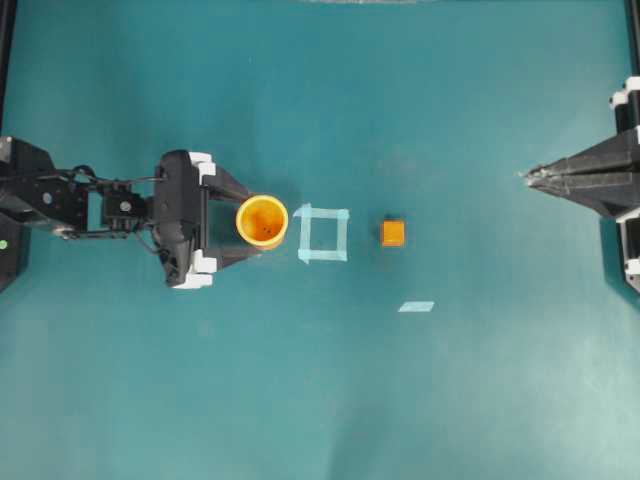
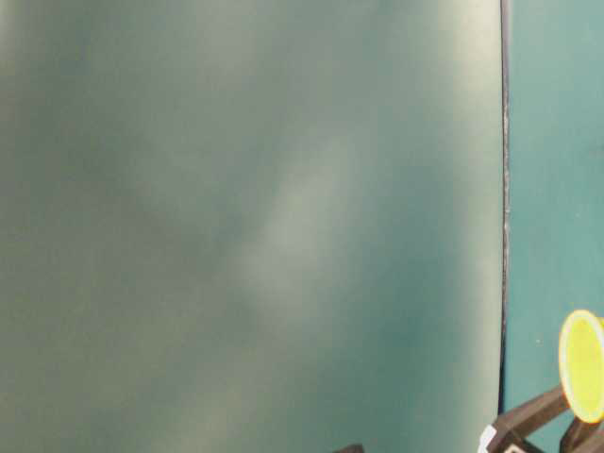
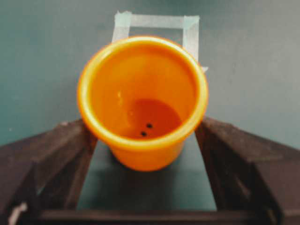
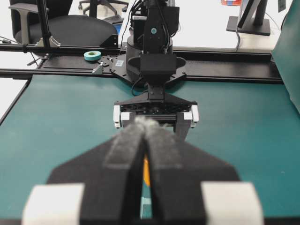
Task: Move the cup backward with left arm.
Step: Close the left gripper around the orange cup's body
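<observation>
- Overhead view: cup [image 1: 262, 220] upright on the table [image 1: 320, 400], just left of the tape square [image 1: 323, 233]; cube [image 1: 393, 233] well apart beyond the square; stray tape strip [image 1: 416, 306] lower right, out of the way.
- Left gripper [image 1: 240, 231] spread wide, one finger each side of the cup; seen from the left wrist, cup [image 3: 143, 101] centred between the fingers [image 3: 56, 154], a small gap at each wall as far as can be told; not yet clamped.
- Right gripper [image 1: 525, 176] parked at the right edge, fingers pressed together on nothing; nothing needed from it.
- Judged step: closing on the cup before drawing it backward, toward the left arm's base.
- Best done by closing gently and evenly; thin plastic wall likely to flex or pop out under a hard squeeze.
- Worth gripping low on the body rather than at the flared rim; a rim grip likely to tip the cup.
- Centring to be checked first; uneven gaps would shove the cup sideways as one finger lands first.
- Once held, a slight lift or a light slide straight back, slowly, upright; dragging with a loose hold risks toppling.
- Table-level view mostly blurred; the cup's yellow mouth and the left gripper's fingers show at the corner; height of the fingers on the cup not readable there.
</observation>
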Controlling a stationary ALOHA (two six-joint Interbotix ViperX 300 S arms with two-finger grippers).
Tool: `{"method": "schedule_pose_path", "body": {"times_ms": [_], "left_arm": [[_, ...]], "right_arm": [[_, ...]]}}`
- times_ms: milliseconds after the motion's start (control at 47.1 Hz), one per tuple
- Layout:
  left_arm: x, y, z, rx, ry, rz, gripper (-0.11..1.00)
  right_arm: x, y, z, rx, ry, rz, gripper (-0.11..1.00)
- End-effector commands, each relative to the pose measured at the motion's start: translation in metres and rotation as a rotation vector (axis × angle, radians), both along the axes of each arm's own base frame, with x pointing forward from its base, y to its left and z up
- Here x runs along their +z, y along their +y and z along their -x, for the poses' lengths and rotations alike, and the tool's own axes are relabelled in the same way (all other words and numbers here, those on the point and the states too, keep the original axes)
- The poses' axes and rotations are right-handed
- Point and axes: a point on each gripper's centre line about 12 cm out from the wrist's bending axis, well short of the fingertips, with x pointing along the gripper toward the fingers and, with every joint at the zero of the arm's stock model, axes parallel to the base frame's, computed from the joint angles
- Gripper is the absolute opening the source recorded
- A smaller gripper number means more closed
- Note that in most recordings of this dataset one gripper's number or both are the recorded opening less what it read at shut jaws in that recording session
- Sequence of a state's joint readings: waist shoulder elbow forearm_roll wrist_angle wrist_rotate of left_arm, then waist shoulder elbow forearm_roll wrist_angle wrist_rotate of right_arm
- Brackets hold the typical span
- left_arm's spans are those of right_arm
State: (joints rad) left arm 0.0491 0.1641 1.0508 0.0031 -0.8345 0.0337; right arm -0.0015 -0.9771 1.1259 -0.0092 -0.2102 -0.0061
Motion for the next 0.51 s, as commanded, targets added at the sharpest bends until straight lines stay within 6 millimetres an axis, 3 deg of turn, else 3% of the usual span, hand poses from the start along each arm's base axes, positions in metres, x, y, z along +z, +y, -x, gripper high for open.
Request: {"method": "schedule_pose_path", "body": {"times_ms": [0,489], "left_arm": [[0.0089,0.0012,-0.0090,0.000,-0.043,-0.005,0.78],[0.0078,0.0021,-0.0165,-0.007,-0.045,-0.026,0.75]], "right_arm": [[0.0111,0.0003,-0.0022,0.002,-0.021,0.003,-0.01],[0.0107,0.0003,-0.0025,0.002,-0.015,0.003,-0.01]]}}
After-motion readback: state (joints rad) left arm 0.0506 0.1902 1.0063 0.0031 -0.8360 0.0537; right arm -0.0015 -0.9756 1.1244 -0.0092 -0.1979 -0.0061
